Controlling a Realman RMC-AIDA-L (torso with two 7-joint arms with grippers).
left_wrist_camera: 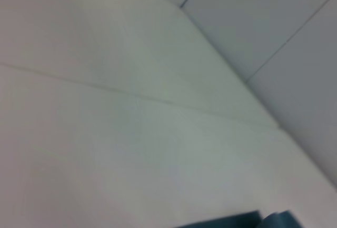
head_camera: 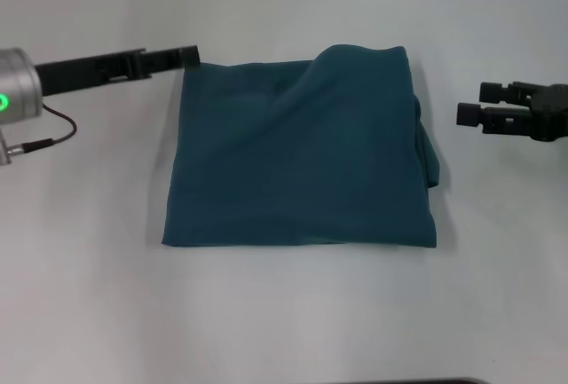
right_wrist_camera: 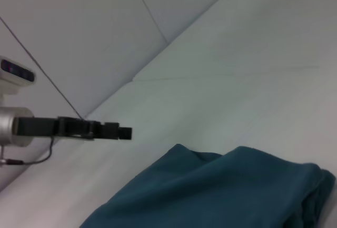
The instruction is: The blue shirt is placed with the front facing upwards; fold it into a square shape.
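The blue shirt (head_camera: 297, 158) lies folded into a rough square in the middle of the white table, with no lettering showing. A raised wrinkle runs to its far right corner, and folded layers bunch along its right edge (head_camera: 428, 149). My left gripper (head_camera: 189, 56) is at the shirt's far left corner, and in the right wrist view this left gripper (right_wrist_camera: 125, 132) hovers with no cloth hanging from it. A strip of the shirt (left_wrist_camera: 237, 220) shows in the left wrist view. My right gripper (head_camera: 472, 105) is open, level with the shirt's right edge and a short way off it.
The white table (head_camera: 89, 295) surrounds the shirt on all sides. A thin black cable (head_camera: 53, 131) hangs by the left arm. A dark edge (head_camera: 408, 381) runs along the near side of the table.
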